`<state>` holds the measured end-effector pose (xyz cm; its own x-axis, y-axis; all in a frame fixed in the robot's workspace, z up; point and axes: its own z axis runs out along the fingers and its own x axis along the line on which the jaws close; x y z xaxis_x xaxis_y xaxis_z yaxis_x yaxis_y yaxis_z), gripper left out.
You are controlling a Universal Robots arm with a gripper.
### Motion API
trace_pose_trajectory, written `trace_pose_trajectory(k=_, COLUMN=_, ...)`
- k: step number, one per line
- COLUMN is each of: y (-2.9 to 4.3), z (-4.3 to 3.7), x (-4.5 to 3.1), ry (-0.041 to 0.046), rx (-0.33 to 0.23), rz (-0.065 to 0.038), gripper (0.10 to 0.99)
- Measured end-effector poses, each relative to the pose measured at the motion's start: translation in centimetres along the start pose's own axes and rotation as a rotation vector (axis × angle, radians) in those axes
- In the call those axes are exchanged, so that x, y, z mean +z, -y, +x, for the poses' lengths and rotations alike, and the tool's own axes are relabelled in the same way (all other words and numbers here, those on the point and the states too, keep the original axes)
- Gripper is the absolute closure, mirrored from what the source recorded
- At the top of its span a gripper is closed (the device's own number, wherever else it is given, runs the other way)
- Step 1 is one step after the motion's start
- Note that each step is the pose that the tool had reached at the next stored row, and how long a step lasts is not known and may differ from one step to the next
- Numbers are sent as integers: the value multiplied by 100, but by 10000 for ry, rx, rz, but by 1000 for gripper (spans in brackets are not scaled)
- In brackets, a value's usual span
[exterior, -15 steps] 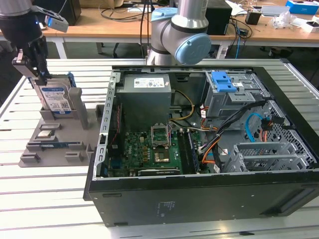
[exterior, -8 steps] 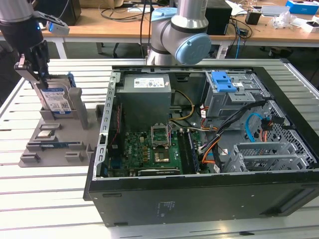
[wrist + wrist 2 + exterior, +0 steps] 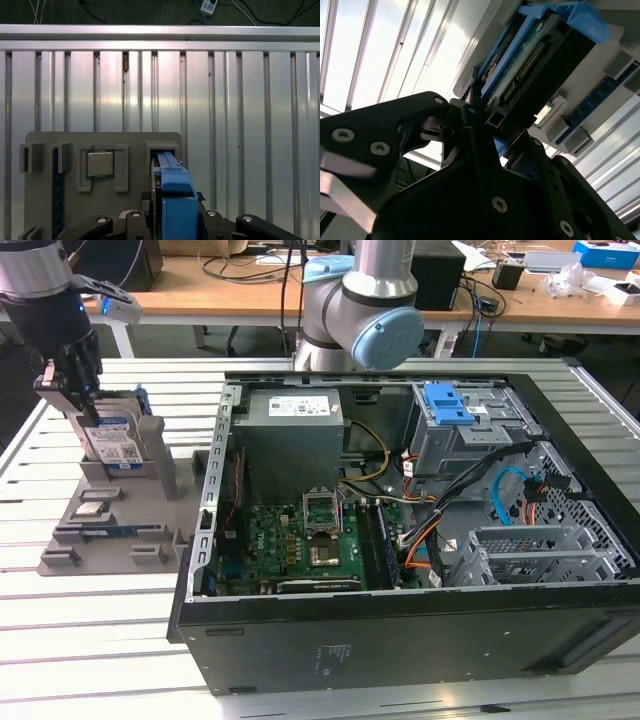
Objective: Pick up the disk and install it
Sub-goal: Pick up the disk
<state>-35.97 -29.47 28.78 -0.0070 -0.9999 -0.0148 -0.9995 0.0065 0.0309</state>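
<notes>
The disk (image 3: 108,436), silver with a blue-and-white label and a blue frame, stands on edge in a slot of the grey holder tray (image 3: 100,510) at the exterior view's left. My gripper (image 3: 78,398) comes down on the disk's top edge from above and is shut on it. In the first wrist view the disk's blue frame (image 3: 175,200) sits between the black finger links of the gripper (image 3: 170,212). The second wrist view shows the disk's connector edge (image 3: 530,55) just past the gripper (image 3: 487,127). The disk's lower part is still inside the slot.
The open computer case (image 3: 400,640) lies to the exterior view's right of the tray, with a grey drive cage and blue latch (image 3: 450,405) at its far side. The tray also holds a processor chip (image 3: 100,163) and a memory stick (image 3: 110,531). The slatted table edge (image 3: 160,32) is beyond.
</notes>
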Motion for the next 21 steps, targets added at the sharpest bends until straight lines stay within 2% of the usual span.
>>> trace_pose_trajectory(k=10, y=0, z=0, x=15, ry=-13, rx=0, rz=0, gripper=667)
trace_pose_trajectory(k=14, y=-1, z=0, x=-28, ry=-49, rx=1, rz=0, gripper=667)
trace_pose_trajectory(k=21, y=-1, z=0, x=-30, ry=-61, rx=1, rz=-1, gripper=678)
